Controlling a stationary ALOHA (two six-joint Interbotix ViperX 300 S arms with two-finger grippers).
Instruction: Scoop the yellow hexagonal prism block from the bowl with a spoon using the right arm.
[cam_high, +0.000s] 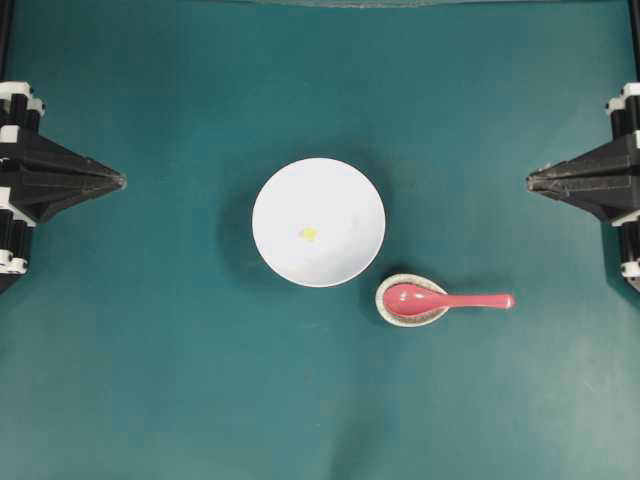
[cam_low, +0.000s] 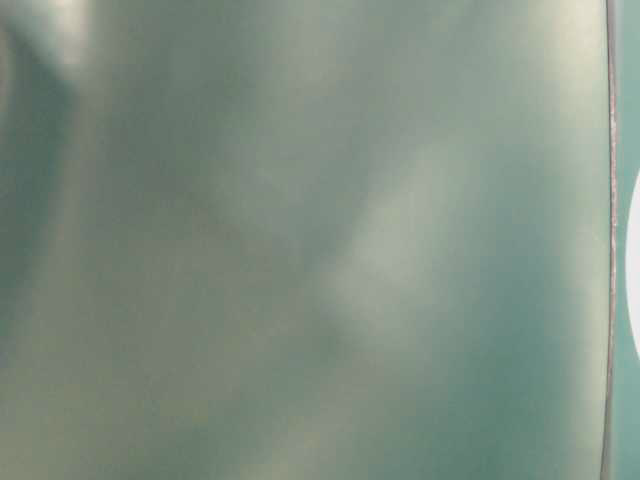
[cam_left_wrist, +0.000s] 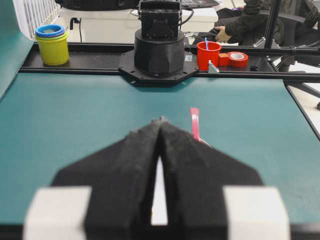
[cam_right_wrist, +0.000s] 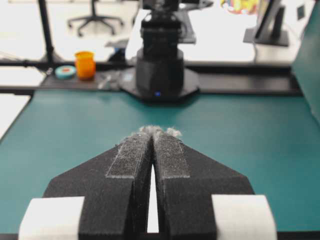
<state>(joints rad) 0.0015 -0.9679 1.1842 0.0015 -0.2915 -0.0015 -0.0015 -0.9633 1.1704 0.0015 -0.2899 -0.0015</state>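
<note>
A white bowl stands at the table's middle with the tiny yellow hexagonal prism block lying inside it. Just right of and below the bowl, the pink-red spoon rests with its scoop on a small speckled oval rest, handle pointing right. My right gripper sits shut at the right edge, far from the spoon, tips touching and empty. At the left edge my left gripper is shut and empty as well. The spoon's handle peeks past the left fingers.
The teal mat covers the table. Beyond the far edge in the left wrist view stand a yellow cup, a red cup and a roll of red tape. The table-level view is a blur.
</note>
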